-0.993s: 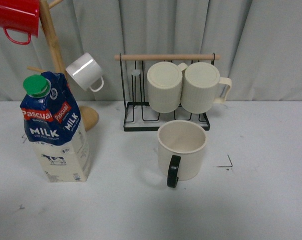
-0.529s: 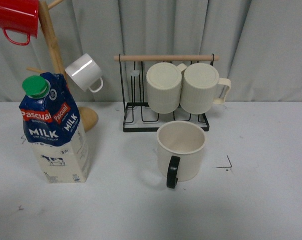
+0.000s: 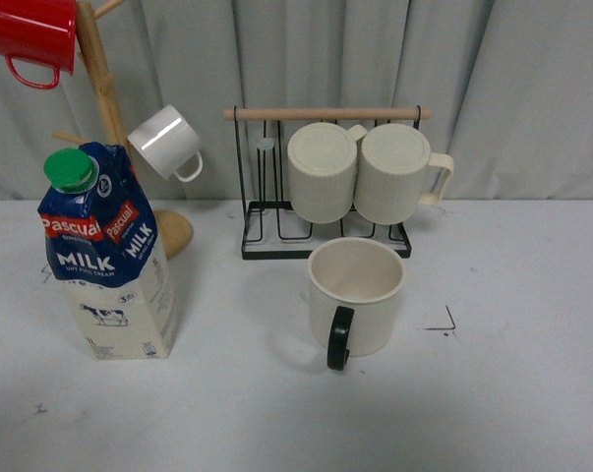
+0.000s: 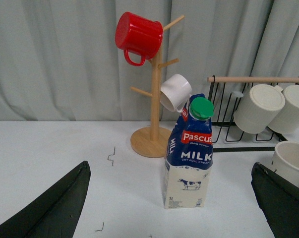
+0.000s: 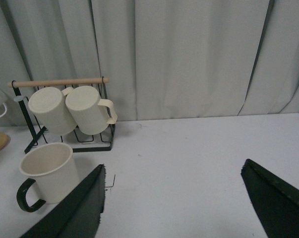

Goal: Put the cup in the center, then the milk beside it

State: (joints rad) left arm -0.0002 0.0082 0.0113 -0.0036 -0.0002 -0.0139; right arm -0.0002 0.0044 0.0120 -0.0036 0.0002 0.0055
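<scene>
Left claw [image 4: 169,164] and right claw [image 5: 174,163] gape; capped milk [image 3: 107,258], cup [image 3: 360,295] upright.

Cream cup [image 3: 367,317], black-handled; blue-and-red milk [image 3: 104,258], green-capped.

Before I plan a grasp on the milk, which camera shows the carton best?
Left wrist view: the milk carton stands whole and central, label facing. Front view shows it whole too, but off left. Right wrist view misses it.

Red mug [image 3: 30,34] clipped by front view's top edge, cup [image 4: 287,166] cut off in left wrist view, fine print on the milk carton [image 3: 109,258] unreadable.
</scene>
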